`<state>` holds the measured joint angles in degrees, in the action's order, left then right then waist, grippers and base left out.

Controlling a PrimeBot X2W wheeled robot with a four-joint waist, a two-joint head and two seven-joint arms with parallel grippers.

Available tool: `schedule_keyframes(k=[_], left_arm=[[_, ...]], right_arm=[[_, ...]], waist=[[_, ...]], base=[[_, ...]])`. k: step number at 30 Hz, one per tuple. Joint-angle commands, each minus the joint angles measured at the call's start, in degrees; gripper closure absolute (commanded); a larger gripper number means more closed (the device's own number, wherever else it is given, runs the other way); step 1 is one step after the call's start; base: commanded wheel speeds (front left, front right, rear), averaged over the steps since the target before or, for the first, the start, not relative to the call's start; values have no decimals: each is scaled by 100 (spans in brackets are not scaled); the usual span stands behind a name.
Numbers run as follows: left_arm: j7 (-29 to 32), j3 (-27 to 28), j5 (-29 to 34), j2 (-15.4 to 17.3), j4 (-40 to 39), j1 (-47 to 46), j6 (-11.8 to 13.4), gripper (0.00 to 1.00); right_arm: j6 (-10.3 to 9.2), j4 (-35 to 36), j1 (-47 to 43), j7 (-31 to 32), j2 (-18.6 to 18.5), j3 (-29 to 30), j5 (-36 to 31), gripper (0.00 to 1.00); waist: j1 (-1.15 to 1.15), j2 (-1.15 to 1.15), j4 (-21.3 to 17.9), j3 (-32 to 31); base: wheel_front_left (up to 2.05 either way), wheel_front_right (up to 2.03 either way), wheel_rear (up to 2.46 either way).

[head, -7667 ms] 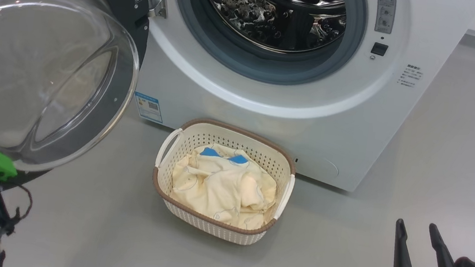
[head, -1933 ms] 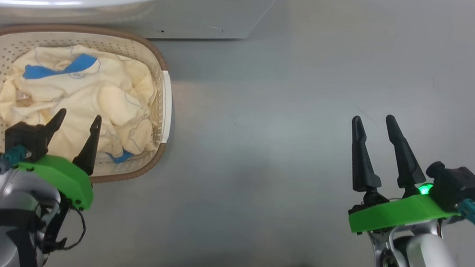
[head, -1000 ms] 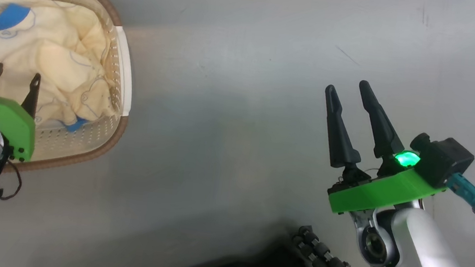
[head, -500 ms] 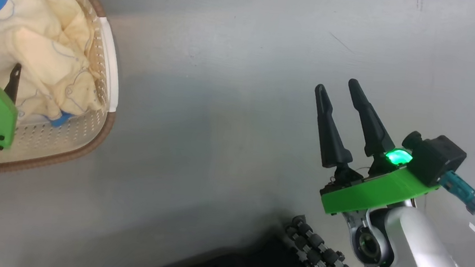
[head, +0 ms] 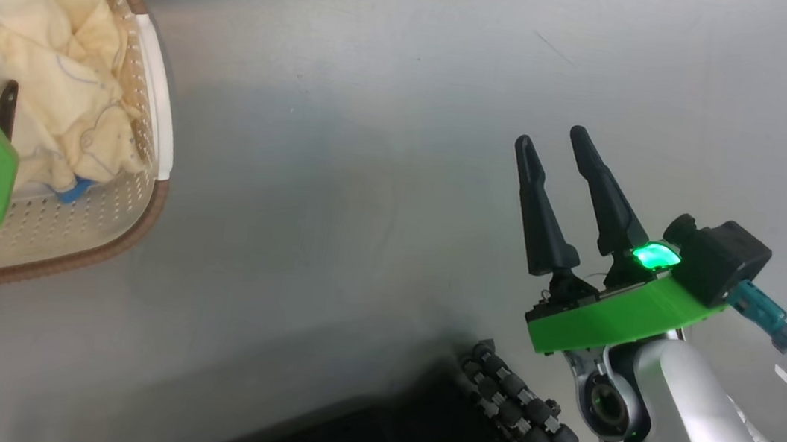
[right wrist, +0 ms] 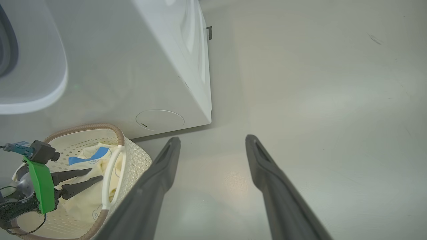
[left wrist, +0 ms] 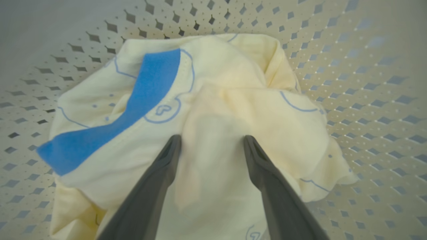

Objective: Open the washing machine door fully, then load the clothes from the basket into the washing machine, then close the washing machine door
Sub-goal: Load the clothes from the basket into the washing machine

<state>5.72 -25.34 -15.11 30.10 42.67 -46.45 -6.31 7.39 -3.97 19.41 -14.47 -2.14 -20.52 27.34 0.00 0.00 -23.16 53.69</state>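
Inside the basket (left wrist: 373, 100), the left hand (left wrist: 211, 141) is hovering with fingers (left wrist: 160, 173) spread wide over the clothes (left wrist: 233, 100), gripping nothing. The right hand (head: 550, 140) is waiting open above the floor (head: 369, 173). Loading is only beginning; transfer and washing machine door closing are awaiting execution.

Basket (head: 153, 210): rect., cream plastic, perforated walls, brown woven-look rim, white side handle. Upright on floor (head: 378, 99), just in front of washing machine (right wrist: 140, 66).
Clothes (left wrist: 213, 100): pale yellow fabric w/ thin blue line prints and solid blue patches. Crumpled heap inside basket.
Washing machine: white box, round cover (right wrist: 159, 120) low on front near corner.
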Motion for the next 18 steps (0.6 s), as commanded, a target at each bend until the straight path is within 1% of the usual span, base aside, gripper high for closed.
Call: schedule_keyframes(k=[1, 8, 12, 18], left_arm=[[70, 109, 62, 294, -138, -52, 72, 0], [280, 57, 139, 369, -216, -163, 251, 0], [397, 10, 149, 328, -244, -175, 335, 0], [479, -29, 141, 314, -291, -216, 380, 0]], right_arm=[[10, 157, -123, -52, -74, -98, 73, 0], [10, 140, -107, -52, -74, -122, 98, 0], [10, 143, -94, -52, -74, -149, 117, 0], [10, 154, -104, -52, -74, -165, 122, 0]], waist=[[0, 0, -16, 40], [0, 0, -10, 97], [0, 0, -23, 115], [0, 0, -50, 188]], base=[[0, 0, 0], [0, 0, 0], [0, 0, 0], [0, 0, 0]])
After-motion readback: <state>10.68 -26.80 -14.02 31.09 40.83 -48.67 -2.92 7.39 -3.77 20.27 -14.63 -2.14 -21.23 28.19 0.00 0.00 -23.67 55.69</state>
